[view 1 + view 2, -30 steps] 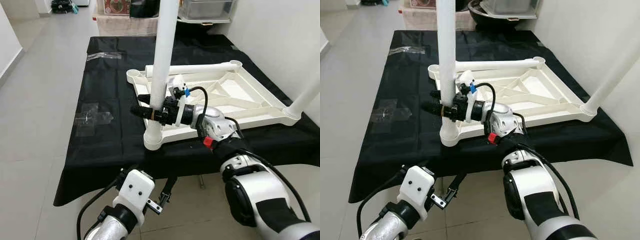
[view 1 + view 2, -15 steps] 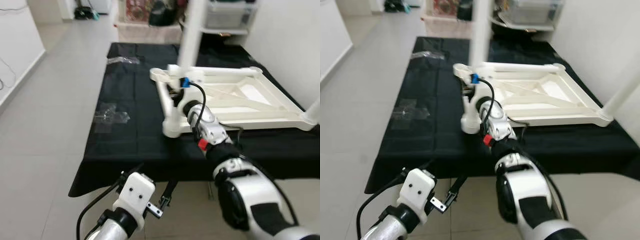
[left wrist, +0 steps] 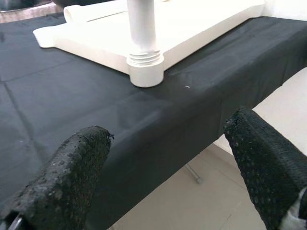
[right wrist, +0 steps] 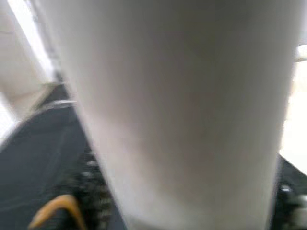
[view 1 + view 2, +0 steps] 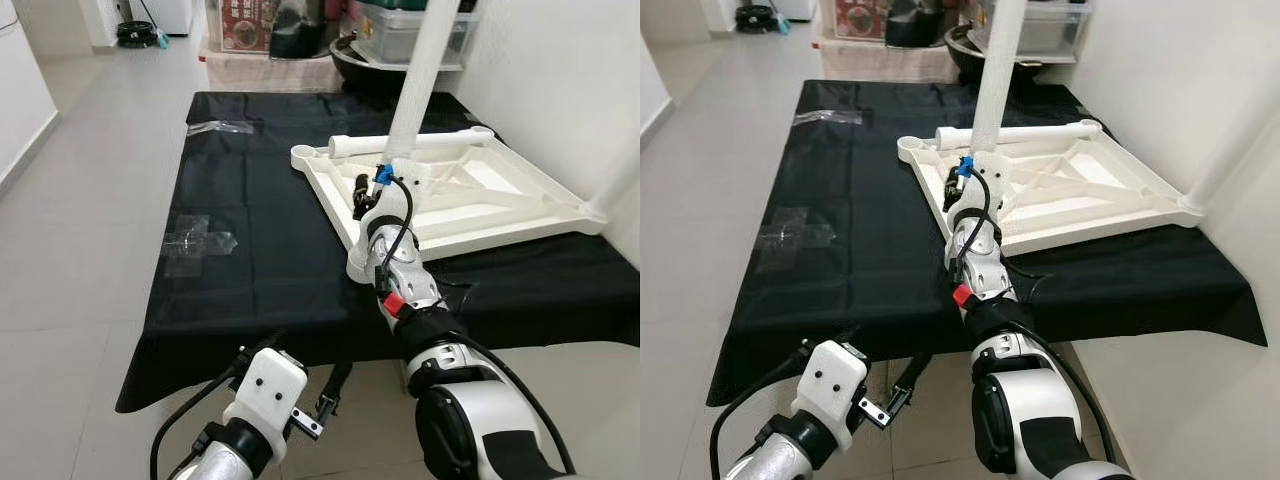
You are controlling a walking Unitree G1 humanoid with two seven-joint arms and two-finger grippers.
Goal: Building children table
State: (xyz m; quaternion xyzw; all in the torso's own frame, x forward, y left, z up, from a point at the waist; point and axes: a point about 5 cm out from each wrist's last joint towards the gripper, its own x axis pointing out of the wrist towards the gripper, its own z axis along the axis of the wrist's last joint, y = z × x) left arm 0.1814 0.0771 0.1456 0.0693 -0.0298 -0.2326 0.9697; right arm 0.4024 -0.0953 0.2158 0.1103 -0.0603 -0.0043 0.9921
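Note:
A white children's table top (image 5: 480, 200) lies upside down on the black cloth. One white leg (image 5: 415, 90) stands in the near corner socket (image 3: 144, 72). My right gripper (image 5: 368, 192) is shut on this leg low down, just above the socket, and the leg (image 4: 182, 110) looms close in the right wrist view. A second leg (image 5: 420, 143) lies along the far rim. A third leg (image 5: 1230, 150) rises at the right corner. My left gripper (image 3: 168, 139) hangs open in front of and above the table's front edge, holding nothing.
The black-covered table (image 5: 260, 220) carries pieces of clear tape on its left half. Boxes and bins (image 5: 400, 30) stand beyond the far end. A white wall runs along the right; tiled floor (image 5: 80, 200) lies to the left.
The whole picture has shifted, so the head has moved. My right arm now reaches straight ahead to the leg instead of from the side, still holding it. The left arm stays low.

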